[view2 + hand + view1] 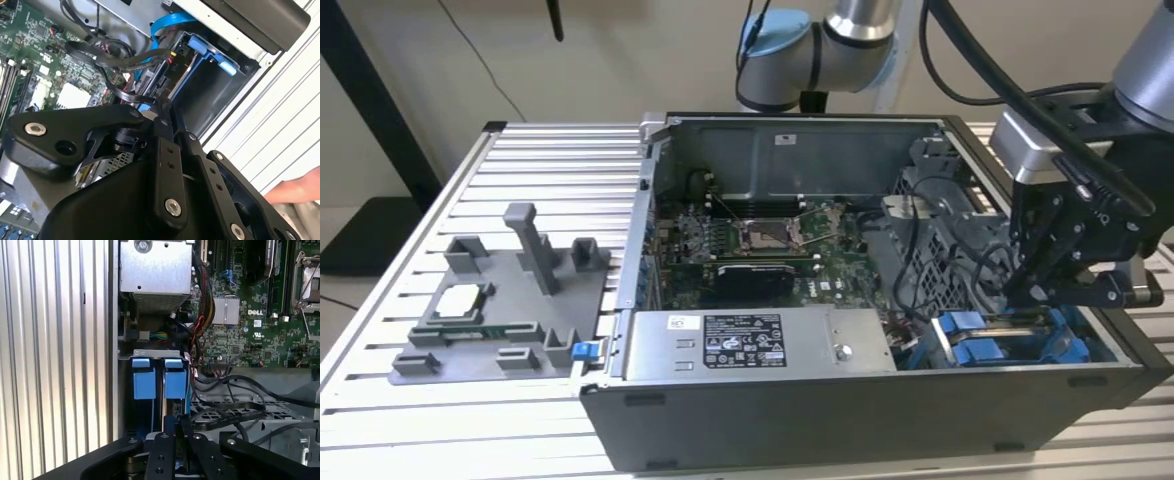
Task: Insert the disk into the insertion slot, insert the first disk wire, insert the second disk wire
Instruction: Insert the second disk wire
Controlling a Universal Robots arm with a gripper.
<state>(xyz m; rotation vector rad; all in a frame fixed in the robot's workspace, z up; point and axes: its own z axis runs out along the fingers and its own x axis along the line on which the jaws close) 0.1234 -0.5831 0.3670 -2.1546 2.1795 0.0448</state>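
Observation:
The disk sits in the drive bay at the case's front corner, on the exterior view's right. Its blue carrier (983,350) shows there, and its blue end tab (176,381) stands beside a second blue tab (144,380). My gripper (1051,298) reaches down into this bay, right over the disk. Its fingers (159,117) stand close together on the end of a black disk wire (122,92) that loops in from the motherboard side. The same black wire (225,412) curls up to my gripper (176,426) in the first wrist view. The wire's plug and the disk's socket are hidden behind the fingers.
The open computer case (854,405) lies on a slatted aluminium table (547,150). A grey power supply box (747,345) borders the bay, with the motherboard (761,240) behind it. A grey fixture plate (494,300) lies to the exterior view's left. A person's hand (295,191) is near the case's outside.

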